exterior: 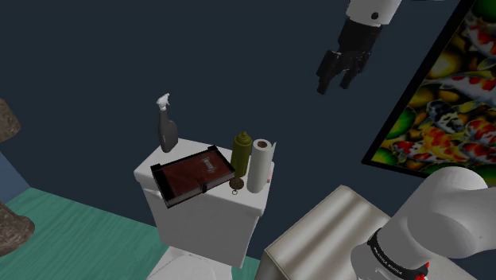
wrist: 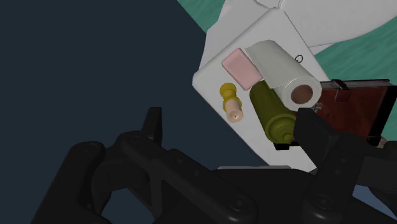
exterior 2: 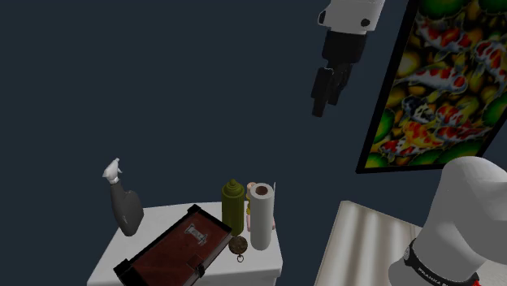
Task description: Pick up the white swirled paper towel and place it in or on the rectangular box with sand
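While jaws hang open high up | towel roll point(exterior: 260, 165) upright, axis vert., near box point(exterior: 191, 173).

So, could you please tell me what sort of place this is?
Most likely a bathroom: the things stand on what looks like a white toilet cistern, with a paper towel roll and a spray bottle on top.
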`<state>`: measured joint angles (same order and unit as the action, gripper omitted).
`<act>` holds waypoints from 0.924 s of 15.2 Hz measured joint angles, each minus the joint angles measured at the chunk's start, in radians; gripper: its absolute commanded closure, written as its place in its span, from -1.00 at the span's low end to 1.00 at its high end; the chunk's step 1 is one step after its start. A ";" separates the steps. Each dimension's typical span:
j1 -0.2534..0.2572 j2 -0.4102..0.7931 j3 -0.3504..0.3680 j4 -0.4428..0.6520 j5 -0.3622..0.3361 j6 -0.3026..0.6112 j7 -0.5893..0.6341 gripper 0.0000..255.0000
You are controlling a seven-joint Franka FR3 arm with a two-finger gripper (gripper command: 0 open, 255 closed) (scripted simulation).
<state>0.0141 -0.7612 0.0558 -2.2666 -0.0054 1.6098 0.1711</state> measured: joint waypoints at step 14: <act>0.089 0.259 0.102 -0.105 0.023 0.335 -0.045 -1.00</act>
<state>0.1034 -0.5025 0.1575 -2.3717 0.0173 1.9451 0.1265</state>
